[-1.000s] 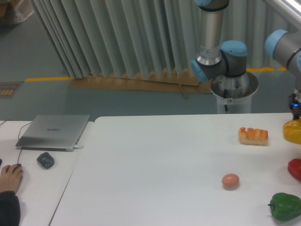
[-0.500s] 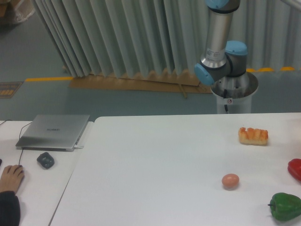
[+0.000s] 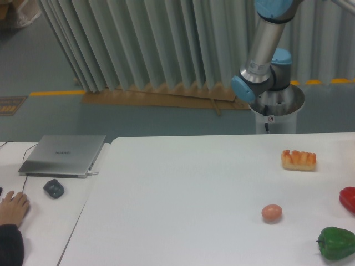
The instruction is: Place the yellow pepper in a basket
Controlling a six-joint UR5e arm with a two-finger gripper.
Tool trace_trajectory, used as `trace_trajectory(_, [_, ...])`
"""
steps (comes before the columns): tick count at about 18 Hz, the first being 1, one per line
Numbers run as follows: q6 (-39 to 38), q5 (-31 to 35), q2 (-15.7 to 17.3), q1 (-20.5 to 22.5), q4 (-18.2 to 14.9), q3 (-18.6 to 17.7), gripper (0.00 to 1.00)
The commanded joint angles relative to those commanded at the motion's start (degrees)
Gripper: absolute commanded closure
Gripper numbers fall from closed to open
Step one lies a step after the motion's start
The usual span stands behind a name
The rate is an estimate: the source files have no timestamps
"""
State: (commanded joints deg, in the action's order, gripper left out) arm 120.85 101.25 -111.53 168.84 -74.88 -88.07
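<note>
I see the table (image 3: 183,183), then the arm (image 3: 265,50) reaching out of frame; gripper and yellow pepper lie outside my view, so I cannot tell the jaws' state. Smaller: laptop (image 3: 64,155), green pepper (image 3: 336,243), bread (image 3: 298,159), red pepper (image 3: 348,198), egg (image 3: 272,212).

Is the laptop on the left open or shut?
Shut: the laptop lies flat on the side table, lid down, no screen or keys showing.
</note>
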Motion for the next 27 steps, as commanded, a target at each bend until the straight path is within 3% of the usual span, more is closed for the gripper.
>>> trace_trajectory(1, [0.00,0.00,0.00,-0.17,0.00,0.00,0.47])
trace_trajectory(2, [0.00,0.00,0.00,-0.26,0.09,-0.09,0.39])
trace_trajectory(3, [0.09,0.00,0.00,-0.26,0.17,-0.09,0.15])
trace_trajectory(4, [0.00,0.00,0.00,-0.35,0.18,-0.09,0.00])
trace_trajectory(14, [-2.19,-1.05,2.98,-2.02,-0.44,0.00,0.00])
trace_trajectory(17, [-8.95,-4.22,5.01,-4.74,-2.98,0.00,0.00])
trace_trajectory(24, [-27.58,-4.39,7.82,-14.31,-5.00,0.00,0.00])
trace_trajectory(27, [-27.95,-4.57,9.05,-16.78,-6.77,-0.44,0.00])
